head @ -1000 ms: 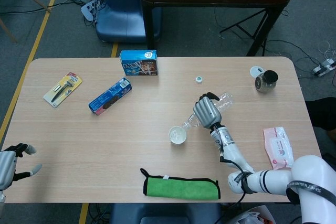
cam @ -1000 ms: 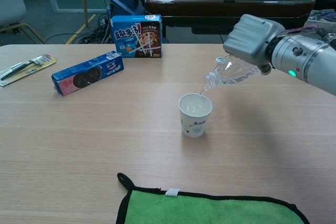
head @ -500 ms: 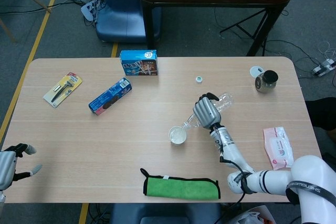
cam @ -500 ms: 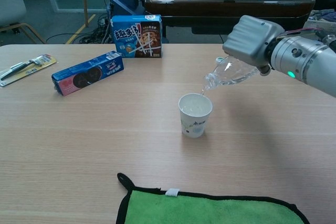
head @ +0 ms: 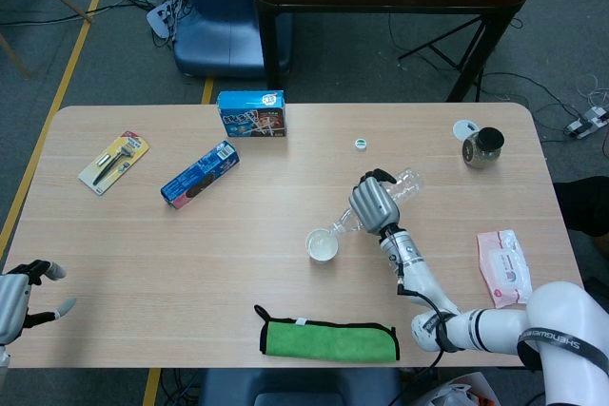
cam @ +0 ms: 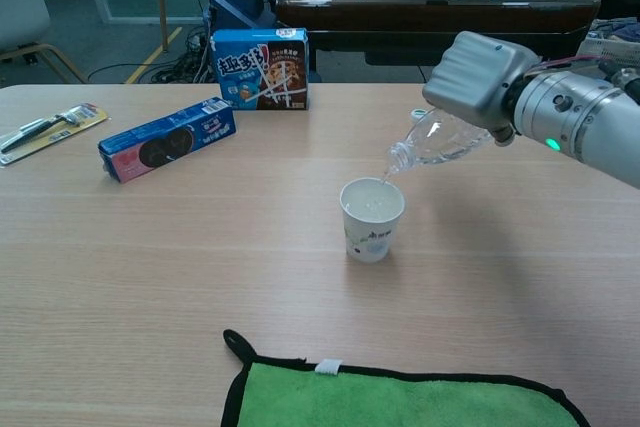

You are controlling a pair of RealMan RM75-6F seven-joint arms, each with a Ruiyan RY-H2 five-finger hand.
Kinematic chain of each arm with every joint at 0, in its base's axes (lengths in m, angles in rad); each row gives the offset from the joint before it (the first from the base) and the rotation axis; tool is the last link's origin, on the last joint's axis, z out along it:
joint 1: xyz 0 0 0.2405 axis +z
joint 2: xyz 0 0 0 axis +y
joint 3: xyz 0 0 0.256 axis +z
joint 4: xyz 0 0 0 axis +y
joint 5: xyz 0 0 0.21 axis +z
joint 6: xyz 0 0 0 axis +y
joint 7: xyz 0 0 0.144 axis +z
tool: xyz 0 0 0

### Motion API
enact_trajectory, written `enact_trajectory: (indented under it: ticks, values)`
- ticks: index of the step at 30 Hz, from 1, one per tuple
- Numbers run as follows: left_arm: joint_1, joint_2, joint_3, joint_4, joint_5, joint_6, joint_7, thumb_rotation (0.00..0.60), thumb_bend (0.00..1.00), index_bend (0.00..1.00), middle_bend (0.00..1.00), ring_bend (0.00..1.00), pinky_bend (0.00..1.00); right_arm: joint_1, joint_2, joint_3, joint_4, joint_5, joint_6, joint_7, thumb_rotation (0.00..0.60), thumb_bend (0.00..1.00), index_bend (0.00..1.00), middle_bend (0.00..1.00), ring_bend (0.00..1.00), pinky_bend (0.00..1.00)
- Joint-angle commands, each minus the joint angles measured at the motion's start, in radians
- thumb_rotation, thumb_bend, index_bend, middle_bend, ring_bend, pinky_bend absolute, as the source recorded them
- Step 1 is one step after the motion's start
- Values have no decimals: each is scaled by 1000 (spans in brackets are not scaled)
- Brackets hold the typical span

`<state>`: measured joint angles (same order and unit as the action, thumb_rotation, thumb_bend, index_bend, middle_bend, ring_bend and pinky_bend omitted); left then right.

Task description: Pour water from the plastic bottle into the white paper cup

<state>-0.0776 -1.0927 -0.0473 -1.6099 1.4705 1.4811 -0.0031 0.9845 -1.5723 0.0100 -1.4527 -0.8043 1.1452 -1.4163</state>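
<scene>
plastic bottle (cam: 435, 140) hangs tilted above the table (cam: 150, 267), neck down and to the left, its mouth just above and slightly right of the rim of the white paper cup (cam: 372, 219). the right hand (cam: 478, 77) grips the bottle around its body, fingers wrapped over the top of it; in the head view the same hand (head: 371, 202) covers most of the bottle, with only the base and the neck showing. a thin stream seems to run from the mouth into the cup, though it is faint. water is visible inside the cup, which stands upright near the middle of the table.

the step in hand is judged to be the pour itself. doing it well calls for holding the tilt steady so the stream lands inside the rim, keeping the mouth close over the cup without touching it, and easing the bottle back upright before the level nears the top. a light cup could tip if nudged.

the left hand (head: 19, 294) sits at the near left edge of the table, fingers apart and holding nothing. a green cloth (cam: 400, 397) lies in front of the cup.
</scene>
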Motion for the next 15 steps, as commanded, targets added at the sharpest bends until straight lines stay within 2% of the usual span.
enact_trajectory:
  ticks: [1,15]
  values:
    - [0,0,0,0,-1,-1,0,600,97,497,505,508,750,0,0,1,-1,1,0,1,600,174,585,626,523,567]
    - [0,0,0,-1,-1,0,2,600,97,497,505,508,750,3,-6,0,0,4,1,-16,600,174,585,627,523,567]
